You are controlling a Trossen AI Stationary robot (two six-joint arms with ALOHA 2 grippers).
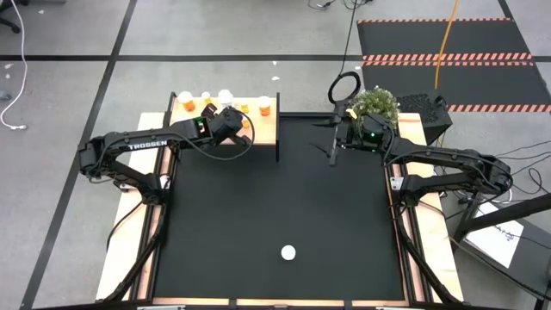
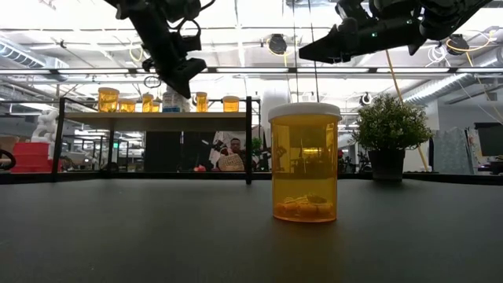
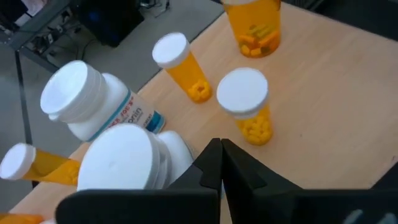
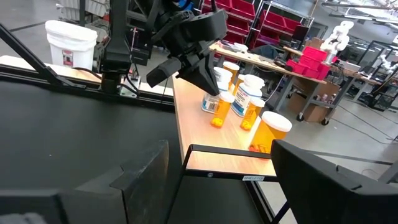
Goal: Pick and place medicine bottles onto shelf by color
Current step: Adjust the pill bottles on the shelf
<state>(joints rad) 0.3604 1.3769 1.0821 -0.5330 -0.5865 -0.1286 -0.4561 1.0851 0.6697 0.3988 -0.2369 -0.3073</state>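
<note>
The light-wood shelf (image 1: 222, 129) stands on thin black legs at the table's far left. Several medicine bottles stand or lie on it: orange ones with white caps (image 3: 245, 106) (image 3: 182, 64) and white ones (image 3: 87, 102) (image 3: 129, 158). My left gripper (image 3: 221, 163) hovers shut just above the board among them, tilted downward, also seen in the low view as my left gripper (image 2: 179, 77). One orange bottle (image 2: 305, 163) stands upright on the black mat near the front edge, its white cap (image 1: 287, 252) seen from above. My right gripper (image 1: 332, 142) hangs open and level over the mat's far right, holding nothing.
A potted plant (image 1: 374, 105) and a black loop of cable are at the far right behind my right arm. The shelf's black end post (image 2: 249, 137) rises at its right end. The black mat (image 1: 284, 198) lies open between the arms.
</note>
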